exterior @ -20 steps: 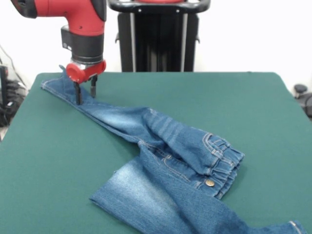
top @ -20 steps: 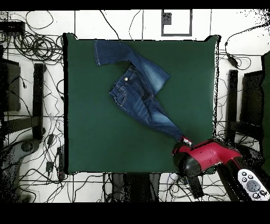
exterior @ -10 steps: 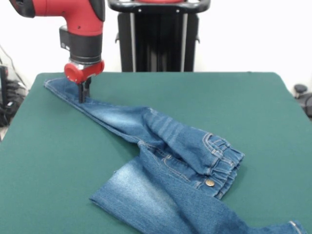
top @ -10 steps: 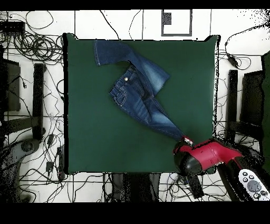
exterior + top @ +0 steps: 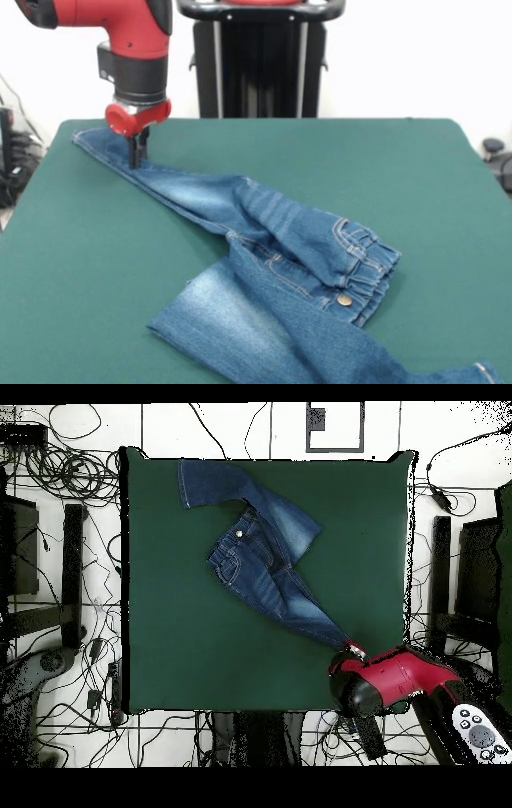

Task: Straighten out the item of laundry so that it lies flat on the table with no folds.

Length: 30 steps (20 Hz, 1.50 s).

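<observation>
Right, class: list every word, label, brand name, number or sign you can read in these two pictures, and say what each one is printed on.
None can be read.
The jeans show only orange stitching and a metal button, with no readable tag.
The gripper and the red arm carry no visible lettering.
The grey remote-like device beside the table has buttons, but any marks are too small to read.

- One pair of blue denim jeans (image 5: 276, 272)
- One green table (image 5: 416, 192)
- One red and black robot arm (image 5: 132, 48)
- One gripper (image 5: 136, 152)
</observation>
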Motion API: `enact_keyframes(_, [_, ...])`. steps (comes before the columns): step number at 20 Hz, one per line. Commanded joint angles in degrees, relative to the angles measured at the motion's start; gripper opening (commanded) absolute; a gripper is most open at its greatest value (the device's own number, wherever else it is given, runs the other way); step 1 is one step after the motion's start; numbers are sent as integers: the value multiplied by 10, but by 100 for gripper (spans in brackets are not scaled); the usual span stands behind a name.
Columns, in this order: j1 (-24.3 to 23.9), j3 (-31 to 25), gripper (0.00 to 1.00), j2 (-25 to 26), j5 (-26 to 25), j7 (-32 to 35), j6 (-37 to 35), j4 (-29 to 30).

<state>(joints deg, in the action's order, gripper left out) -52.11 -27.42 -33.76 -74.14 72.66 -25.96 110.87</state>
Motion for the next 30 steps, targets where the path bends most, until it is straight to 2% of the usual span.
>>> enact_keyframes(1, [29,-3,0,-20,-2,-44,-10,-12])
enact_keyframes(8, [29,-8,0,-84,60,-29,-28,65])
enact_keyframes(14, [55,4,0,-121,79,-2,-34,104])
enact_keyframes(19, [87,23,0,-124,66,30,-23,109])
enact_keyframes(24, [119,50,0,-99,26,57,6,82])
enact_keyframes(30, [124,79,0,-68,-14,66,43,49])
